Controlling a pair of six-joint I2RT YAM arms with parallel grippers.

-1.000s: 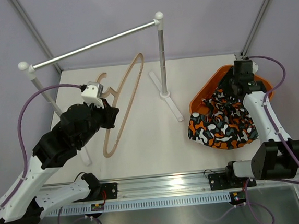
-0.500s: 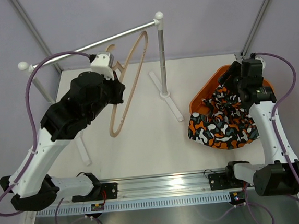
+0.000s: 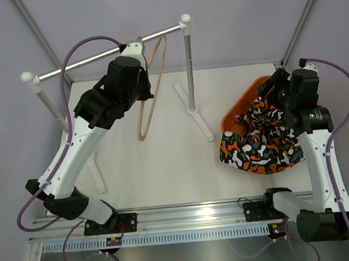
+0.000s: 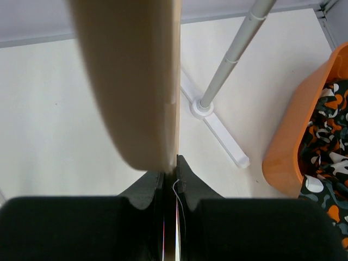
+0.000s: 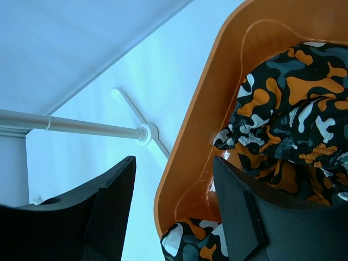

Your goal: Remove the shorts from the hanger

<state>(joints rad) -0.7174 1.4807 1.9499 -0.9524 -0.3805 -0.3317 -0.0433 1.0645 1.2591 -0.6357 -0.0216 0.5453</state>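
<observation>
My left hand [image 4: 170,176] is clamped on the bare hanger [image 4: 130,81], hook up by the rail [image 3: 94,55], frame hanging down from it. The shorts [image 3: 261,144] lie far right in the basket [image 3: 234,110], below my spread, empty right hand [image 5: 174,185].

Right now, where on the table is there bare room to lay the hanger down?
The widest bare patch of the table lies in the middle, between the left post's foot, the right post's foot and the shorts. The right side is crowded by the basket and shorts.

Bright, even light, soft shadows; the near hanger [image 4: 130,81] looks blurred
</observation>
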